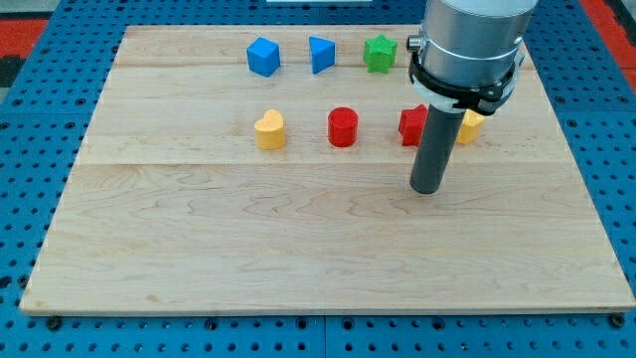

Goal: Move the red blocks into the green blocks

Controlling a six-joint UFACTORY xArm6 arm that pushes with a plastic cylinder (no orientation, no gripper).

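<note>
Wooden board [199,249] on blue pegboard. No fingers on this rig, just my tip [427,189], touching nothing, near-side of the partly hidden red block [410,124]. Red cylinder [343,126] sits left; green star [380,54] far. I'd swing round and shove both toward the green star.

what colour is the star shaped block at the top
Green: the star block shows in the camera view, at the board's top.
</note>
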